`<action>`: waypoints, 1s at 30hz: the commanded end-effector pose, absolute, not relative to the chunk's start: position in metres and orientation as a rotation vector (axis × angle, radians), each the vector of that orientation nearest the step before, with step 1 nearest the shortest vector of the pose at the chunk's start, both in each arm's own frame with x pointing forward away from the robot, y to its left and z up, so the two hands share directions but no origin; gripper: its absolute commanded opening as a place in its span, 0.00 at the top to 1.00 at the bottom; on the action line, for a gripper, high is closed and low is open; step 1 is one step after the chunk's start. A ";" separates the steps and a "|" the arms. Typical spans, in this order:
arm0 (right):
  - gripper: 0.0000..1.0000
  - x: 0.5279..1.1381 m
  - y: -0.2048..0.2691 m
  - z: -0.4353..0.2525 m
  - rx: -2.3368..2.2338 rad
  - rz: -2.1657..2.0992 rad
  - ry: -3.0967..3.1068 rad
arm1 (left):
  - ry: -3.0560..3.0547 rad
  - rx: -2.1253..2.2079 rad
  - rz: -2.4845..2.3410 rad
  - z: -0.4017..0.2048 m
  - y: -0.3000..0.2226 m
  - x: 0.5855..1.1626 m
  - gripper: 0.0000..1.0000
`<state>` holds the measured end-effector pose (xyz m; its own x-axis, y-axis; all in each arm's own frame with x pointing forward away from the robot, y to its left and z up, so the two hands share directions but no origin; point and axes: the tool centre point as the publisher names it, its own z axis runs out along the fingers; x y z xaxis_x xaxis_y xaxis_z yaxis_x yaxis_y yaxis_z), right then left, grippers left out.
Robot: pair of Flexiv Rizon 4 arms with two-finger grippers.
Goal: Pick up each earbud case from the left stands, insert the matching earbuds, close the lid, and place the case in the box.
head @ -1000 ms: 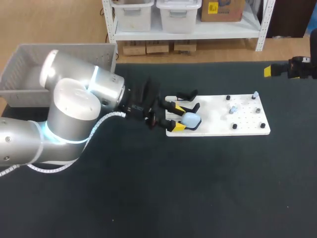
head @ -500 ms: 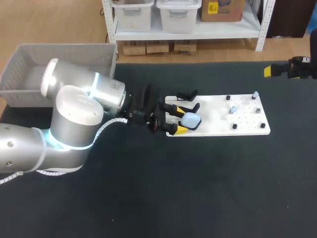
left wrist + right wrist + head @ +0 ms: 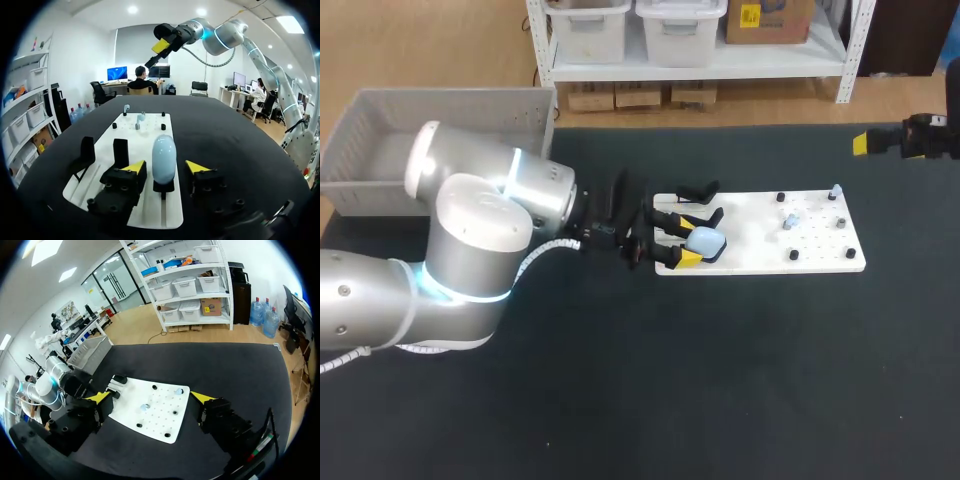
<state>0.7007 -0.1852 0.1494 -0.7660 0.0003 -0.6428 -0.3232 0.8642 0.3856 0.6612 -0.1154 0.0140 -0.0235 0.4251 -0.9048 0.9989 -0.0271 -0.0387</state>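
Elbow swung slightly inward since a second ago, my left claw point(image 3: 165, 168) sits released astride the pale blue case point(image 3: 164, 155), upright on its stand point(image 3: 163, 186) on the white board point(image 3: 150, 131); closing off-centre could knock it off.

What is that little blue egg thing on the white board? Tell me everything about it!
It is an earbud case: pale blue, smooth, shiny like plastic, egg-shaped, looks closed. It stands upright on a small black stand on the white board. The left pincer is open around it, one yellow tip on each side, neither touching.
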 end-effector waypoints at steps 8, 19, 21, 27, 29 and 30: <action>0.00 0.701 -0.185 0.150 -0.233 0.641 2.372 | 1.534 1.534 -1.025 0.011 -0.118 0.661 0.61; 0.00 0.701 -0.185 0.150 -0.233 0.641 2.372 | 1.532 1.537 -1.027 0.010 -0.121 0.659 0.73; 0.00 0.701 -0.185 0.150 -0.233 0.641 2.372 | 1.532 1.537 -1.026 0.010 -0.121 0.659 0.84; 0.00 0.701 -0.185 0.150 -0.233 0.641 2.372 | 1.530 1.539 -1.013 0.013 -0.122 0.657 1.00; 0.00 0.701 -0.185 0.150 -0.233 0.641 2.372 | 1.530 1.534 -1.002 0.015 -0.120 0.656 1.00; 0.00 0.701 -0.185 0.150 -0.233 0.641 2.372 | 1.528 1.529 -0.998 0.017 -0.118 0.655 1.00</action>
<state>0.7007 -0.1852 0.1494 -0.7660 0.0003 -0.6428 -0.3232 0.8642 0.3856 0.6610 -0.1205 0.0142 -0.0167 0.4275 -0.9039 0.9991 -0.0282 -0.0318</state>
